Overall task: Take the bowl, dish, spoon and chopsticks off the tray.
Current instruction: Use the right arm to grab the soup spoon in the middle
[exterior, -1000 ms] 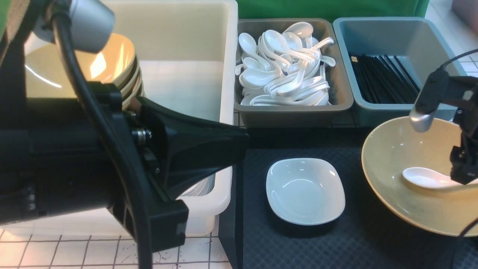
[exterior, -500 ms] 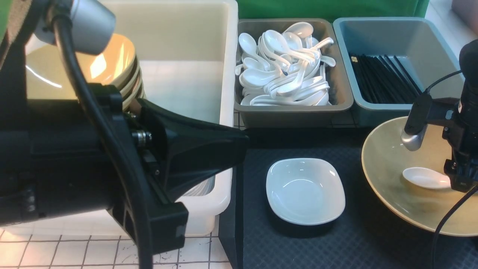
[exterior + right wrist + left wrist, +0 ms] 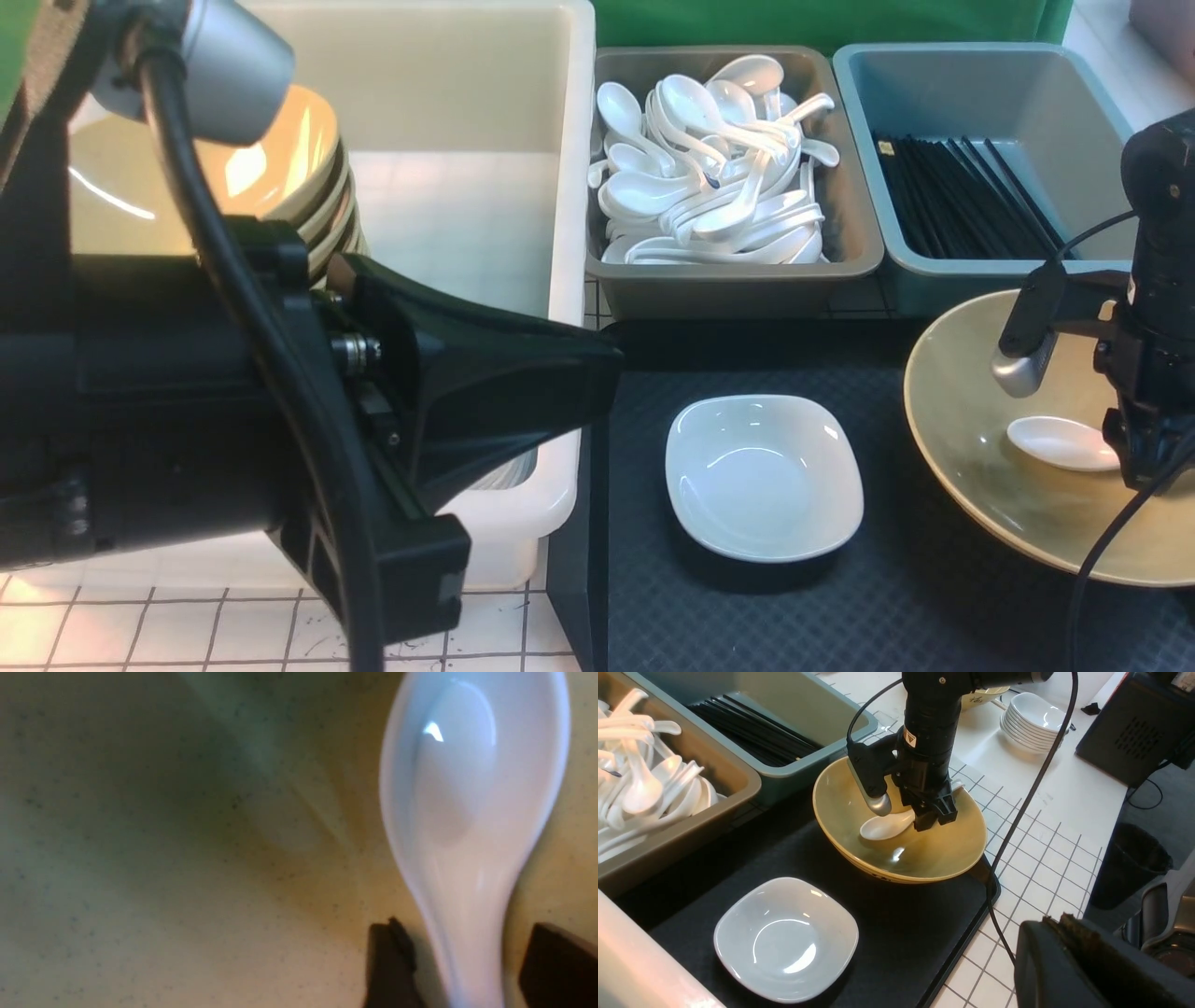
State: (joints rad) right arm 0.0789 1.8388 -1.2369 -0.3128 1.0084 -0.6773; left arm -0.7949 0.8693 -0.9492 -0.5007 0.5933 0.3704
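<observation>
Right gripper (image 3: 934, 820) hanging inside bowl (image 3: 924, 858), jaws partway apart, straddling spoon (image 3: 885, 827) handle, gaps showing on both sides, not gripping yet. Spoon lying in bowl on tray (image 3: 887, 933). Handle probably picked as narrowest grab point. Left gripper (image 3: 597, 359) shut, waiting aside.

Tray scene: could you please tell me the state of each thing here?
Large olive-yellow glossy bowl: upright on black textured tray.
Short white glossy spoon: lying scoop-up inside bowl.
Small white rounded-square dish: upright, empty.
Right pincer: open, astride spoon handle.
Left pincer: shut.
</observation>
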